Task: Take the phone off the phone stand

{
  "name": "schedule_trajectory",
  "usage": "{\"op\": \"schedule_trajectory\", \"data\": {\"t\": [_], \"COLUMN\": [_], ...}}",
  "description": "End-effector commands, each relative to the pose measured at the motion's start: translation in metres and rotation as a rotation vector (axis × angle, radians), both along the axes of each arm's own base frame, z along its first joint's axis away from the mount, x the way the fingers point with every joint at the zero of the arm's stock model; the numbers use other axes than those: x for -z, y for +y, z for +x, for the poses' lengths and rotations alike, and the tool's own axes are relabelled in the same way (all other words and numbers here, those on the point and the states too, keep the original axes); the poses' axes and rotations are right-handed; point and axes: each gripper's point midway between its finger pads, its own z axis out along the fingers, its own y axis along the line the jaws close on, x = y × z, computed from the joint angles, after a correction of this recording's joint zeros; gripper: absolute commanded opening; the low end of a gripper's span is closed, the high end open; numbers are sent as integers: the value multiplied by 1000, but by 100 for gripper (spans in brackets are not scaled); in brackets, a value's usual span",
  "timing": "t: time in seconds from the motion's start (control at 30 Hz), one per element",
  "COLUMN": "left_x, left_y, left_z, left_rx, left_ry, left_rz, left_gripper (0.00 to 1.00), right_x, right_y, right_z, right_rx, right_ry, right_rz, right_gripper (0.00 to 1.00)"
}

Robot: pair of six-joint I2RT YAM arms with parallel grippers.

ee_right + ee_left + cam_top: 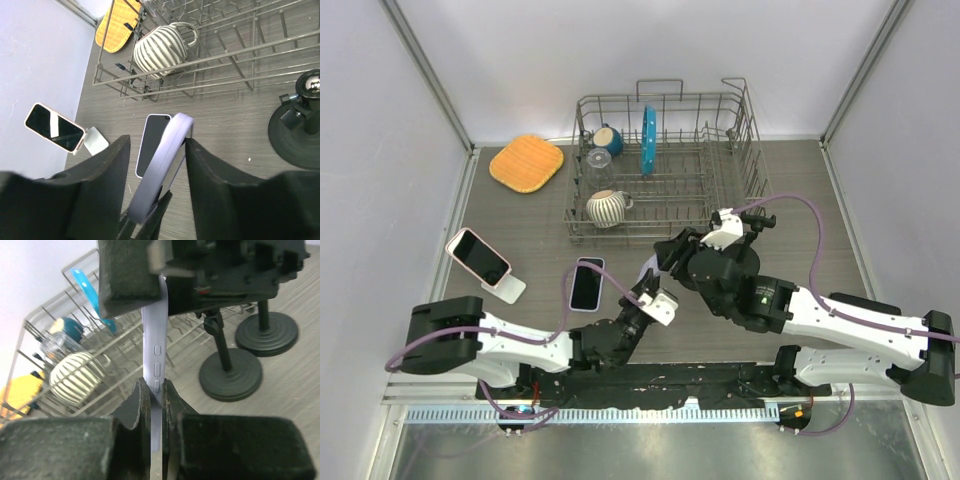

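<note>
Handover in mid-air, before the dish rack [620, 98] — left gripper [154, 390] clenched on the lavender phone [154, 340] by its edge, right gripper [157, 145] slack around it; thin pinch — it could pivot and drop.

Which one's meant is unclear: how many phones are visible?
3: pink phone on the stand, left; flat phone on the table; lavender phone between left end effector and right end effector.

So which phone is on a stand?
The pink phone, propped on the white stand; the second phone lies flat, the lavender phone is held.
</note>
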Motion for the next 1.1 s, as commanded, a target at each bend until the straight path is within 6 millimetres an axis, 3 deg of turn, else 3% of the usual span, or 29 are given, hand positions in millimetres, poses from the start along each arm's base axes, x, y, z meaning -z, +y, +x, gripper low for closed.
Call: {"op": "schedule_trajectory", "data": {"t": [0.0,0.03,0.07,0.13,0.17,0.23,0.27,0.57,0.87,1.07], "left_x": [-20,-9,-15,-1,-6,11,10,57,89,105], "left_y": [5,6,8,11,10,16,17,44,68,72], "left_z": [-7,-8,-10,-14,-17,-20,-23,-24,6,24], "left_rx": [17,20,35,48,71,67,90,108,29,17], "left_ry": [126,153,173,251,283,383,418,761,923,1005], "left_rz": [-237,-191,-222,-224,-253,-263,-286,-449,-597,-630], "left_gripper": [0,0,0,0,0,0,0,0,0,0], "right_x": [-48,-49,-50,-52,-53,-52,-53,-56,-47,-41], "right_y": [-4,-5,-7,-8,-9,-13,-17,-38,-48,-49], "right_z": [2,2,3,3,3,4,3,-2,-7,-8], "right_rx": [11,11,1,-2,-7,-6,-1,-28,-39,-51], "right_ry": [-106,-113,-129,-139,-146,-163,-169,-239,-240,-232], "right_rz": [135,122,89,63,45,4,-4,-122,-140,-158], "right_gripper": [60,64,69,75,80,84,86,88,88,88]}}
